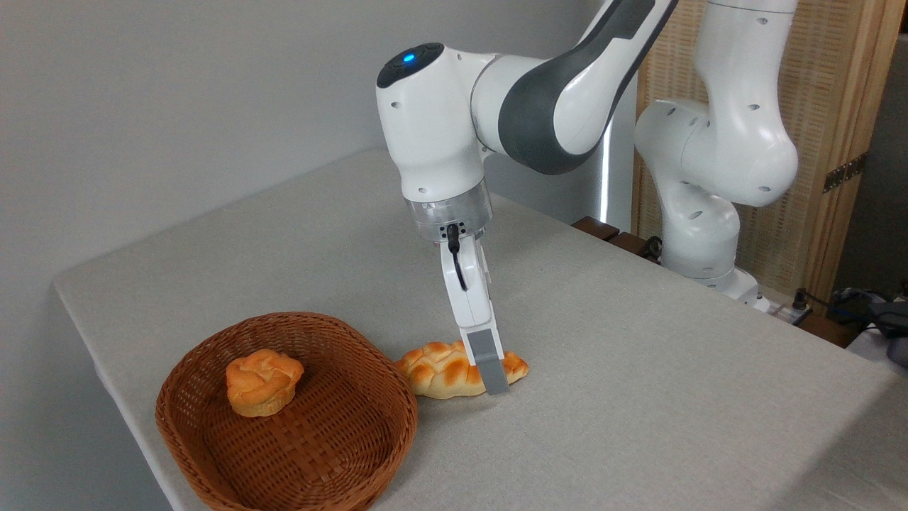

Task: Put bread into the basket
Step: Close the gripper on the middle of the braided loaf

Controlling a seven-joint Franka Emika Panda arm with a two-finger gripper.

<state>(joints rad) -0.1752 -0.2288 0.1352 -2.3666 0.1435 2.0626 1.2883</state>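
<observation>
Item 1. Bread (pixel 443 370): elongated braided loaf, golden-brown with pale creases, lying flat on the counter (pixel 638 397), its left tip just beside the outer wall of the basket, possibly touching it. It is outside the basket.

Item 2. Basket (pixel 213 355): shallow brown wicker, rounded, at the front left part of the counter. Contents: one small round orange bun (pixel 262 382) resting against the far left of the interior. The remaining floor of the basket is free weave.

Item 3. Gripper (pixel 493 372): lowered onto the right part of the loaf, seen edge-on. One grey-tipped finger (pixel 489 358) stands in front of the bread, its tip down at counter level; the other finger is hidden behind it. Whether the jaws are spread around the loaf or already pressing it cannot be told from this view.

Item 4. Arm (pixel 546 99): white and grey, reaching in from its base at the far right, wrist pointing almost straight down.

Status of task: not complete. Judged stage: at the grasp, the approach being finished and the loaf unlifted. Outstanding: secure the pinch, raise the loaf clear of the wicker rim, carry it a short way left, release it over the free area beside the bun.
</observation>
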